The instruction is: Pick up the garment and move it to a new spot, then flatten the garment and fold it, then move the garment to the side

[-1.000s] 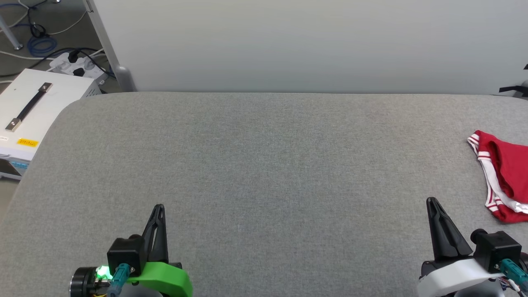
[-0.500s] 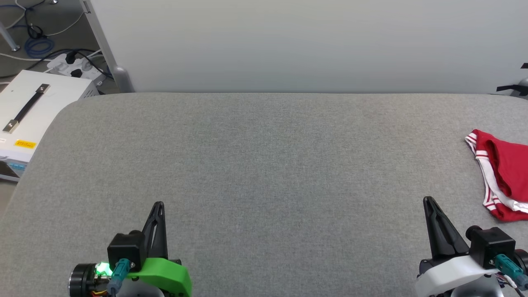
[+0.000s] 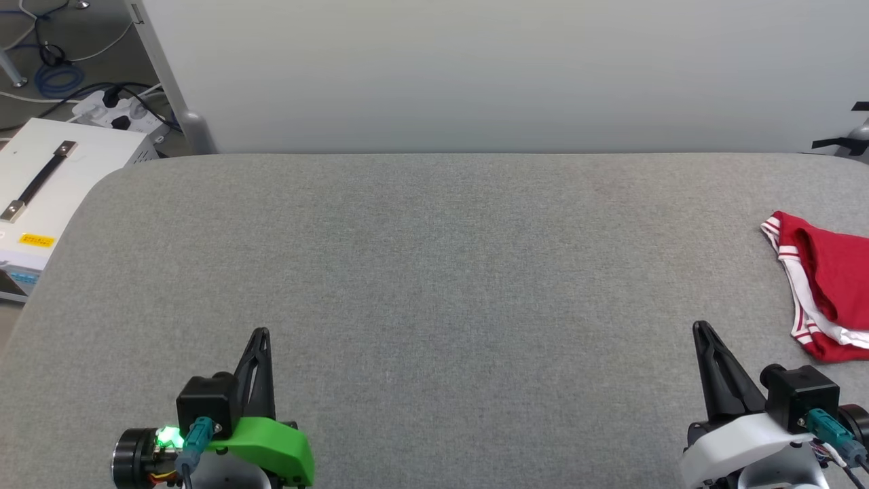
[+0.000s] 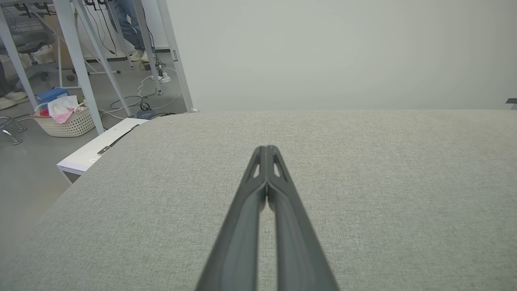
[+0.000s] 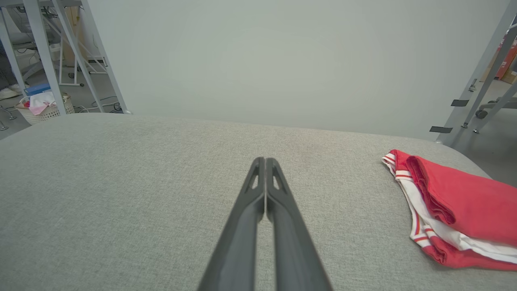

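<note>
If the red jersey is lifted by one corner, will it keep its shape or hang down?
Probably hang limp: the jersey lies in soft, rounded folds like thin cloth. Pinching one layer may lift that layer alone and undo the folds. Pushed on the woven grey table cover, it would likely bunch rather than slide.
</note>
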Available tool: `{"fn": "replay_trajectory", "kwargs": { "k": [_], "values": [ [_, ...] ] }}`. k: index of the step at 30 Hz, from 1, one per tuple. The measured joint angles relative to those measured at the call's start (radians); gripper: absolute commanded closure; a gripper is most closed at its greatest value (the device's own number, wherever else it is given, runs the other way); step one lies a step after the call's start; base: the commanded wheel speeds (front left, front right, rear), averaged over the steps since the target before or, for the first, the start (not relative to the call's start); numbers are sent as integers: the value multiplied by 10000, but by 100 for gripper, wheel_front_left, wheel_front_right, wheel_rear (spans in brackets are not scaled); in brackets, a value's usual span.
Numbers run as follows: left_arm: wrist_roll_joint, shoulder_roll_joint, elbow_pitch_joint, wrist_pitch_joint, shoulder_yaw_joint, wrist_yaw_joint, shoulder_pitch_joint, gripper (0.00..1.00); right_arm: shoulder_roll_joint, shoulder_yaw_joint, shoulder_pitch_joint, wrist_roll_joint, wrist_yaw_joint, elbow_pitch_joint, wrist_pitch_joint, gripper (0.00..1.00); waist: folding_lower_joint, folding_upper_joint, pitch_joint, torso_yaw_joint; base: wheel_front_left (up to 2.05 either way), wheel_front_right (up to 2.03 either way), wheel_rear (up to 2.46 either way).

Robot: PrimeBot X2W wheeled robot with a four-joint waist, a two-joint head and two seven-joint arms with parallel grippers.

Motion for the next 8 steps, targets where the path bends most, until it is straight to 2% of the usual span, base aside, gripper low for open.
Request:
{"fn": "replay_trajectory", "kwargs": {
  "k": [8],
  "values": [
    [71, 0, -23, 151, 23, -2, -69, 100, 19, 4, -131, -92, 0, 44, 173, 100, 0, 0, -2, -36, 0, 0, 0]
  ]
}}
